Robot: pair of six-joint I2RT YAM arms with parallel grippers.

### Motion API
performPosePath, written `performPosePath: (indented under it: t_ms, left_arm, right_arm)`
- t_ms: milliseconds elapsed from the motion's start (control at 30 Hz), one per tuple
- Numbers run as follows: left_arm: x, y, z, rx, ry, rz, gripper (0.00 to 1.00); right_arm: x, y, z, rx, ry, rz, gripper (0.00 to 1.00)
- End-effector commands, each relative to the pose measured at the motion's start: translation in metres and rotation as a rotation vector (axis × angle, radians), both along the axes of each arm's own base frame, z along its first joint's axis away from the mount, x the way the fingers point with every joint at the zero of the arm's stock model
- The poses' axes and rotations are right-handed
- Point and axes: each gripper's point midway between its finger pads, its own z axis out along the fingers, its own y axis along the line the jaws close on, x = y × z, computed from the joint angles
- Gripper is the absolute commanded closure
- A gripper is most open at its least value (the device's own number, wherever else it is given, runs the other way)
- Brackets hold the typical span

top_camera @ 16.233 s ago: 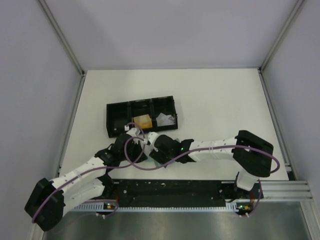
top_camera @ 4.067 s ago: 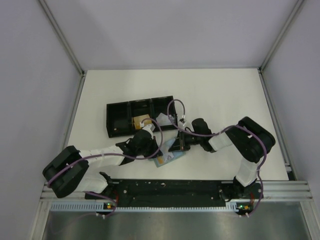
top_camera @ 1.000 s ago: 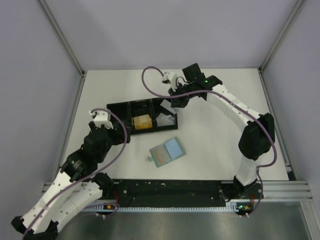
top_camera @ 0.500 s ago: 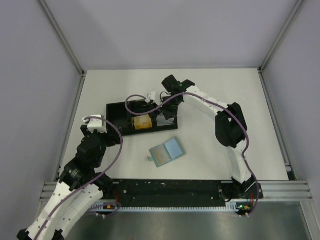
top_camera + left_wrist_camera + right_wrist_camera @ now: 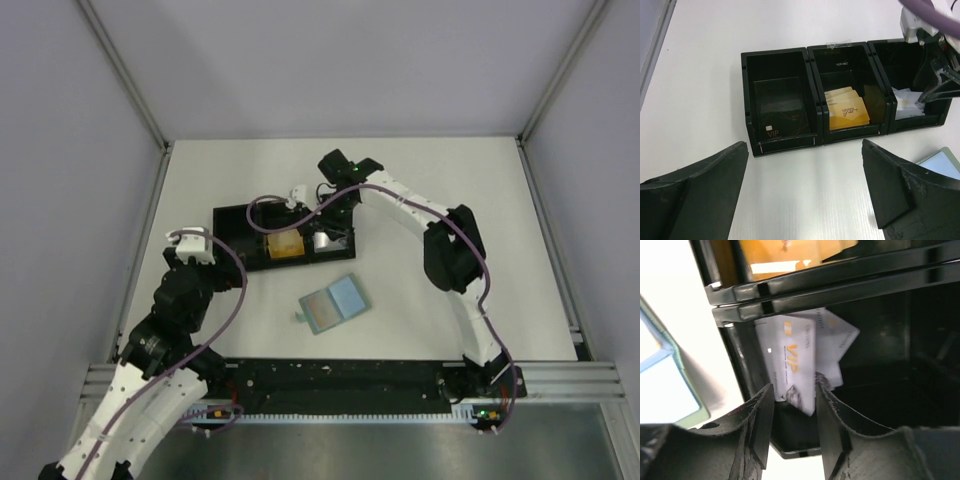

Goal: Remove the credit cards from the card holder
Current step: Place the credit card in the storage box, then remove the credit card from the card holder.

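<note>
Overhead: card holder (image 5: 333,303) lies open and flat on the white table (image 5: 450,200), near side of the black tray (image 5: 232,238) and apart from it. It shows two square panels, the left one pale grey-green, the right one pale blue, with a small tab at the left edge. Tray has three compartments: gold cards (image 5: 283,245) in the middle one, silver cards (image 5: 322,241) in the right one. Right gripper (image 5: 327,222) reaches down into that right compartment. Left arm (image 5: 180,300) sits back, left of the tray. Left wrist: left gripper (image 5: 804,165) hangs over bare table in front of the tray, jaws spread wide with nothing between them. A dark card (image 5: 777,107) with small gold "VIP" lettering lies in the left compartment, the gold cards are fanned in the middle one, and the silver cards are in the right one under the other gripper. A pale blue corner of the card holder shows at lower right. Right wrist: jaws parted. A silver card with gold "VIP" lettering leans in the compartment, its lower edge in the gap. Cannot tell whether a finger (image 5: 760,430) touches it. Card holder's blue panel with a green-grey rim lies outside the tray wall, at left.
</note>
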Motion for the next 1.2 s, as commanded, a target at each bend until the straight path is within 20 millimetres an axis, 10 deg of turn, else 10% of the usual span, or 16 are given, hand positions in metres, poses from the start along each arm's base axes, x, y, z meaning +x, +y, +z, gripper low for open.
performPosePath:
  t_ms: [0,233,467,800,1167]
  left_arm:
    - [0.006,-0.01,0.008,-0.02,-0.028,-0.044,0.01]
    - [0.004,-0.033,-0.001,-0.069,0.038,-0.142,0.01]
    - [-0.011,-0.088,-0.04,-0.255,0.278,-0.331,0.02]
    - [-0.042,-0.134,-0.123,-0.369,0.684,-0.44,0.02]
    - [-0.062,-0.156,-0.173,-0.31,0.807,-0.458,0.17]
  right_arm:
    - [0.023,0.013,0.05,0.057,-0.139,-0.04,0.58]
    - [0.033,-0.002,0.107,0.125,-0.244,-0.318,0.43]
    - [-0.038,-0.013,0.12,0.315,-0.263,-0.47,0.28]
    - [-0.131,0.002,0.057,0.44,-0.216,-0.523,0.25]
    - [-0.167,0.033,0.0,0.42,-0.171,-0.5,0.26]
